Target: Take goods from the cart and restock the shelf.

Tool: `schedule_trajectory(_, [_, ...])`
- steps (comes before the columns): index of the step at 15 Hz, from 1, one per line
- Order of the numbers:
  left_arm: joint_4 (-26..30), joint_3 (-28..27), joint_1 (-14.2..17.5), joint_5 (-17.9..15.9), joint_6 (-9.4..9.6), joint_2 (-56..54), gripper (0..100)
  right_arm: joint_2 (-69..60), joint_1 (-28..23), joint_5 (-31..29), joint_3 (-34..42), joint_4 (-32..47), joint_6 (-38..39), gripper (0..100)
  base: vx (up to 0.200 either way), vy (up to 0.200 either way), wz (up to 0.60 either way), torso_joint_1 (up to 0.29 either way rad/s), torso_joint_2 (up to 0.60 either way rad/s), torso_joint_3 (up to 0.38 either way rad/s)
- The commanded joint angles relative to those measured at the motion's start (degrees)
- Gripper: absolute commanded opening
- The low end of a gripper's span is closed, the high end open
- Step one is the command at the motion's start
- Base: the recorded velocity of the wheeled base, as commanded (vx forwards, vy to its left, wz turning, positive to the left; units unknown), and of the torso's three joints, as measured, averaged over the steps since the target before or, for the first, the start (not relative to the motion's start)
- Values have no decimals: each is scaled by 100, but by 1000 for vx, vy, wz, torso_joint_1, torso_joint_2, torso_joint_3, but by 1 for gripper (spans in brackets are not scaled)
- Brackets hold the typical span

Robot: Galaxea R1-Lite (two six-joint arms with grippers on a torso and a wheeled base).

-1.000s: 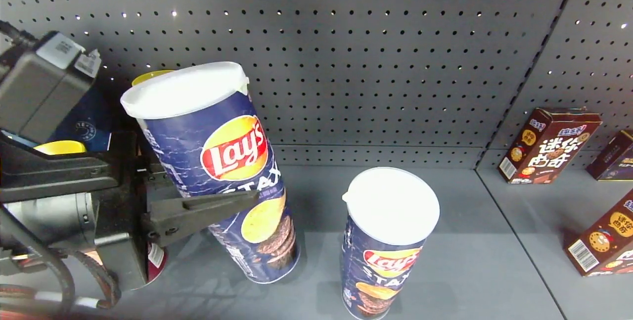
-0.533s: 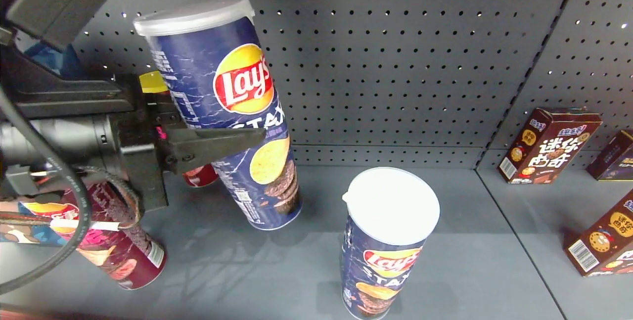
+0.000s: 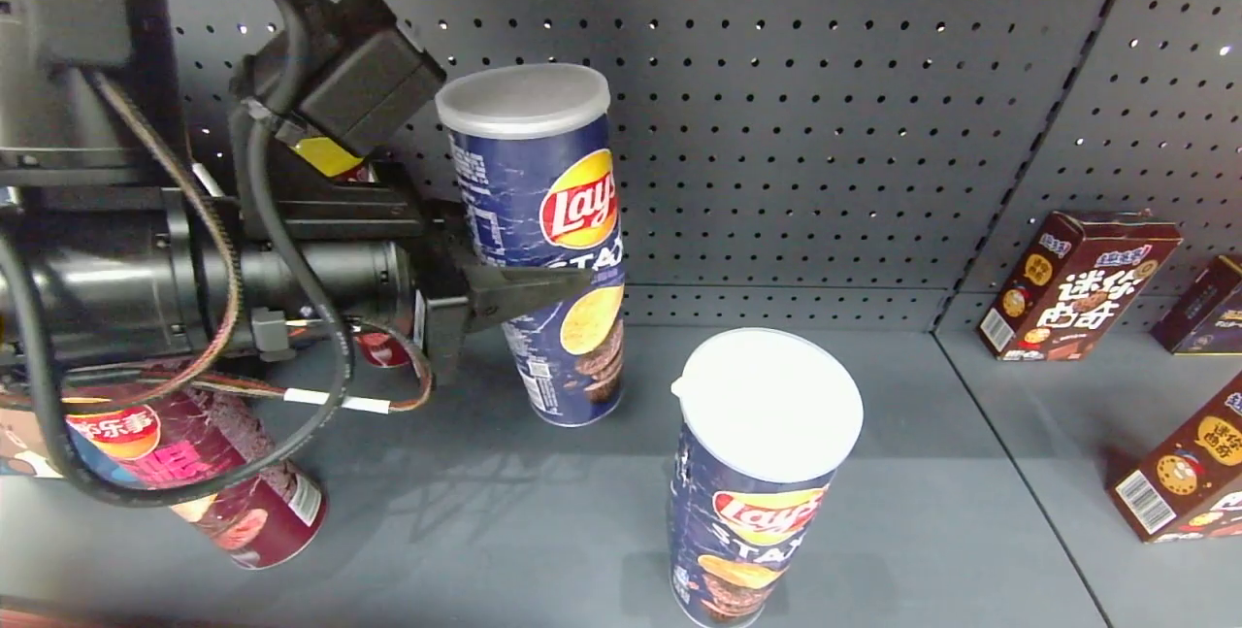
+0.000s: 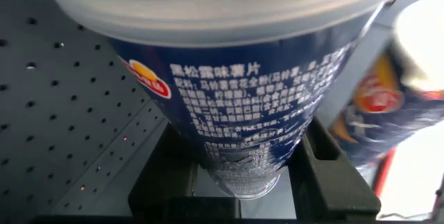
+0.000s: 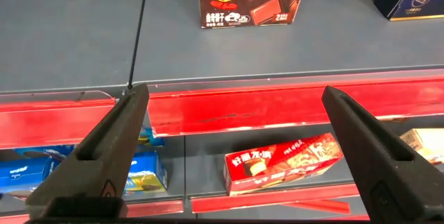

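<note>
Head view, near to far. A navy potato-chip canister (image 3: pixel 762 482) with a white lid is seen standing upright at the shelf's (image 3: pixel 931 521) front, at 6 o'clock. At 8 o'clock a maroon chip canister (image 3: pixel 238 507) is standing upright. At 3 to 4 o'clock, brown cookie boxes (image 3: pixel 1077 283) are set upright on the neighbouring shelf bay. Farther back, at 11 o'clock of the standing navy canister and well apart from it, a second navy canister (image 3: pixel 543 240) is held slightly tilted by the left gripper (image 3: pixel 568 274). The jaws are closed on its lower body, one to each side. Whether its base touches the shelf cannot be told. A perforated grey back panel (image 3: pixel 825 123) closes the rear.

Left wrist view: the held canister (image 4: pixel 243 134) is shown gripped between the two black jaws.

Right wrist view: the right gripper (image 5: pixel 236 148) is shown with its jaws spread wide and nothing between them. Beyond it are lower shelves with red edge rails (image 5: pixel 263 106) and a red snack box (image 5: pixel 281 165).
</note>
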Motion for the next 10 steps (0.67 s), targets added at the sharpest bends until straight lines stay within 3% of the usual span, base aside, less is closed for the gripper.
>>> schedule_trajectory(1, [-28,-130,0,-1,12,393,0,16,0,2,5,0,-4,100,0,0,0,0,0,0])
schedule_trajectory(5, [-133,-613,-18,-1,12,902,0,16,0,2,5,0,-4,100,0,0,0,0,0,0])
schedule_trajectory(10, [-168,-639,-80,-1,-23,1166,0,16,0,2,-4,0,-4,100,0,0,0,0,0,0])
